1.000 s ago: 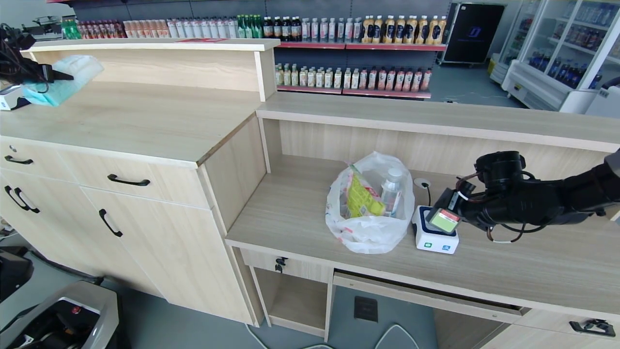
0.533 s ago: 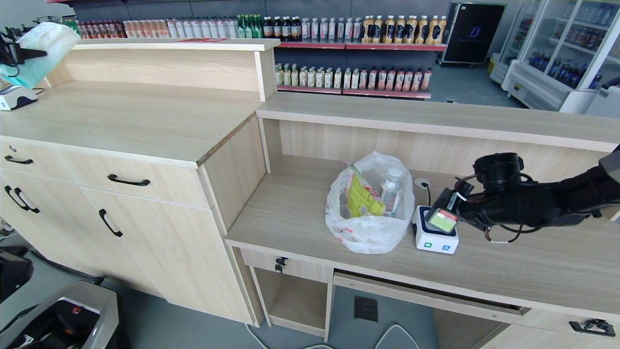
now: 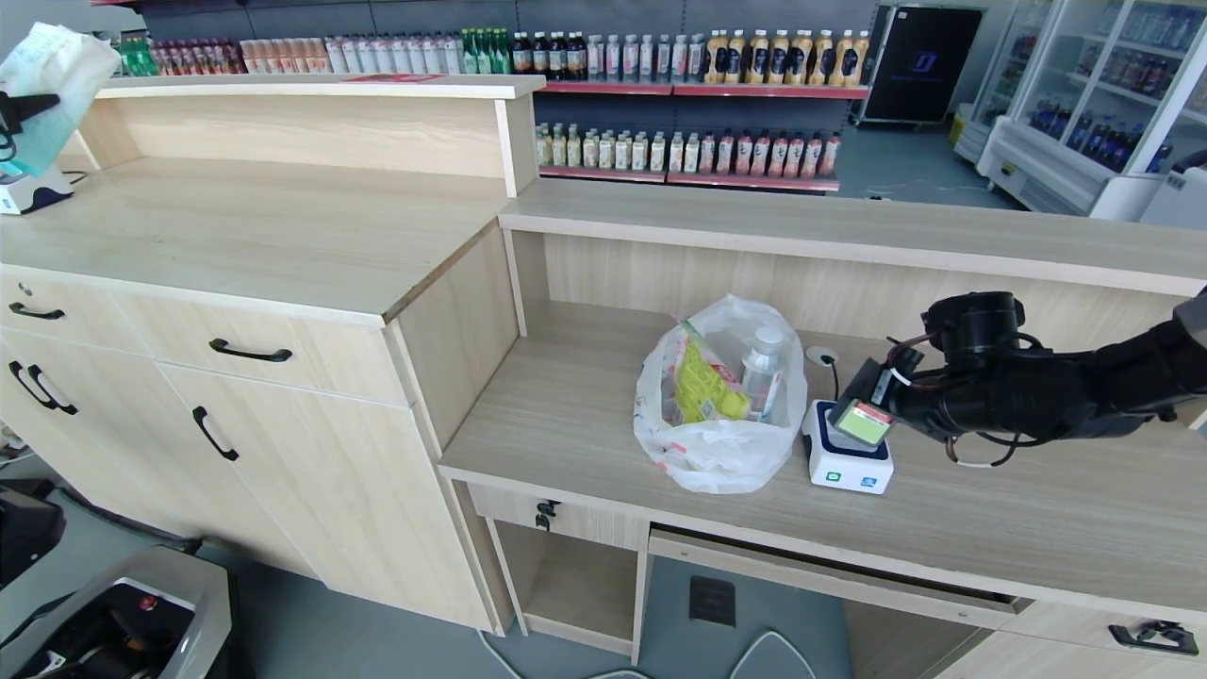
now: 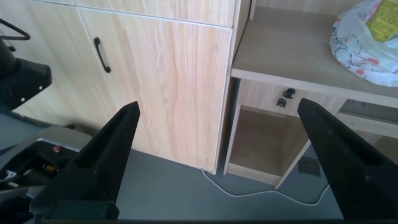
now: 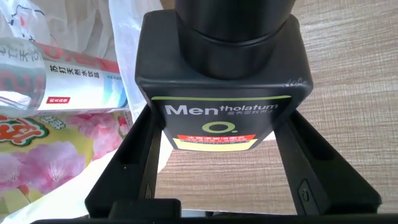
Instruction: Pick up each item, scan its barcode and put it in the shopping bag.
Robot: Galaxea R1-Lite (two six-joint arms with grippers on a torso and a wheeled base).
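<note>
My right gripper [image 3: 863, 420] is shut on a black bottle with a green label [image 3: 864, 423], holding it just above the white barcode scanner [image 3: 846, 464] on the lower desk. In the right wrist view the black bottle [image 5: 221, 74] sits between my two fingers [image 5: 134, 165], with wood desk below it. The white shopping bag [image 3: 721, 453] stands open to the left of the scanner, holding a yellow snack pack [image 3: 702, 387] and a clear water bottle [image 3: 762, 372]. My left gripper [image 4: 217, 155] is held high in front of the cabinet doors, open with nothing between its fingers.
A tall wooden cabinet [image 3: 255, 245] with drawers stands left of the lower desk [image 3: 1037, 509]. At its far left end a black clamp holds a pale teal pack [image 3: 47, 85] above a second scanner [image 3: 28, 193]. Shelves of drinks line the back wall.
My right gripper still holds the bottle over the scanner. The teal pack at the far left has risen and moved left.
</note>
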